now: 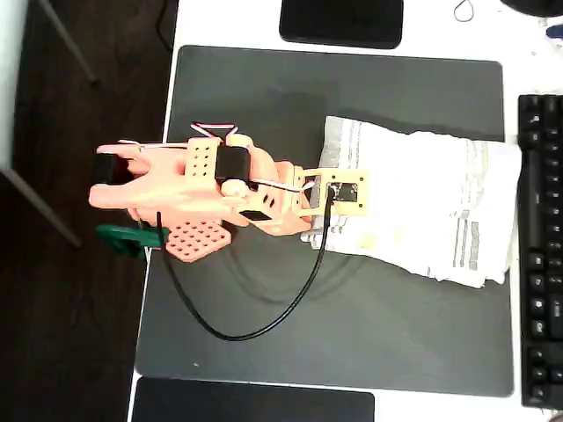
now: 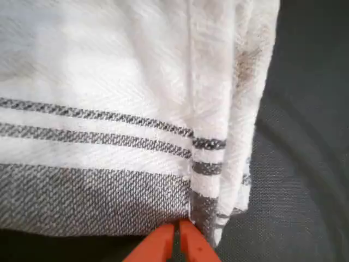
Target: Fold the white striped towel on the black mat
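Observation:
The white striped towel (image 1: 422,202) lies folded in layers on the right half of the black mat (image 1: 352,334), its grey stripes near the left and right ends. In the overhead view my orange arm reaches in from the left, and the gripper (image 1: 311,234) is at the towel's left edge. In the wrist view the towel (image 2: 109,82) spreads across the upper frame, with the mat (image 2: 305,164) to its right. My gripper (image 2: 177,236) shows two orange fingertips pressed together on the grey-striped hem at the stacked corner, shut on the cloth edge.
A black keyboard (image 1: 541,246) borders the mat's right side. Glossy black rectangles sit at the top (image 1: 343,22) and the bottom (image 1: 255,404). My black cable (image 1: 255,327) loops over the mat's lower middle. A green clamp (image 1: 132,237) sits at the table's left edge.

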